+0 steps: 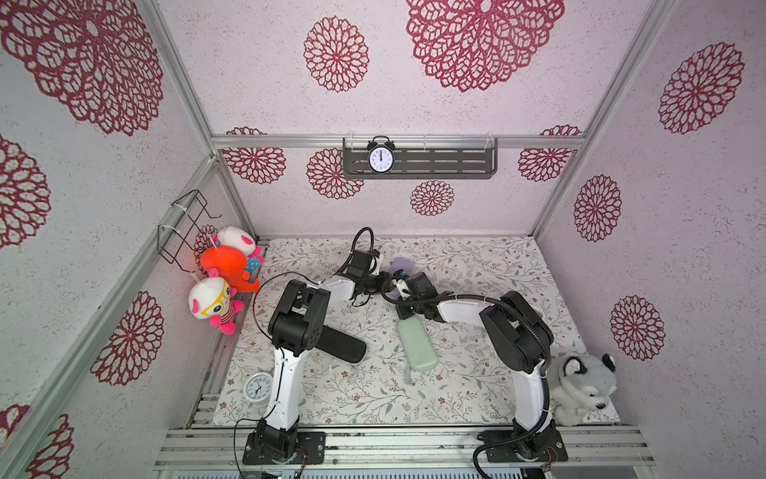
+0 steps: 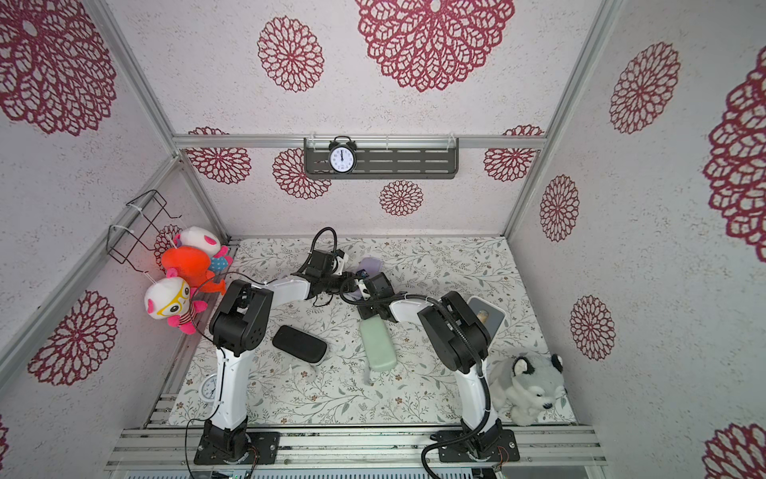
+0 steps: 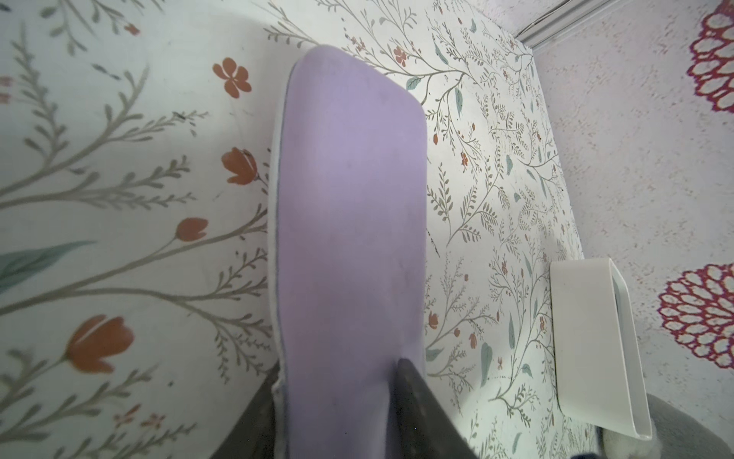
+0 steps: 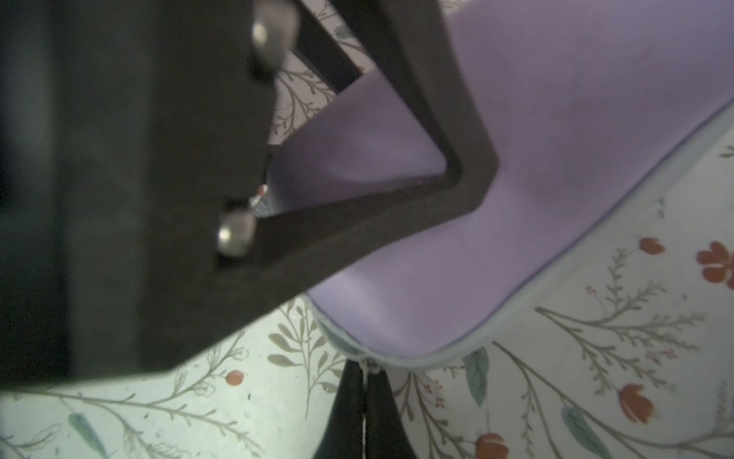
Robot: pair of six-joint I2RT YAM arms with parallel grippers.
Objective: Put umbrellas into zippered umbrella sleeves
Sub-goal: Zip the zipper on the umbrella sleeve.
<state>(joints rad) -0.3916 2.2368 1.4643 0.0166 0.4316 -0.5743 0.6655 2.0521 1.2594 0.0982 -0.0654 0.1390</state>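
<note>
Okay, quick pass, everything placed off the mint green sleeve (image 1: 416, 344), which lies shut and flat on the floral mat (image 1: 476, 265). The lilac sleeve (image 3: 349, 218) sits just past the mint green sleeve's far end, on the side away from the arm bases, and both my arms meet on it there.

My left gripper (image 3: 337, 373) has its jaws narrowed onto the lilac sleeve near one end. One finger is on the lilac face, the other is behind the pale zipper edge, and both are touching. In the right wrist view one of those fingers (image 4: 357, 230) lies flat against the lilac face.

My right gripper (image 4: 363, 393) has its jaws fully together, pinching a thin pale zipper pull (image 4: 369, 363) at the lilac sleeve's rounded corner. I can't tell how far the zip is run, or what's inside.

The black sleeve (image 2: 299, 343) lies shut, apart from the mint green sleeve on the left arm's side. The white box (image 2: 487, 317) stands apart from the mint green sleeve on the right arm's side, half hidden behind that arm. The grey plush (image 1: 584, 390) is farther out that way, nearer the bases.
</note>
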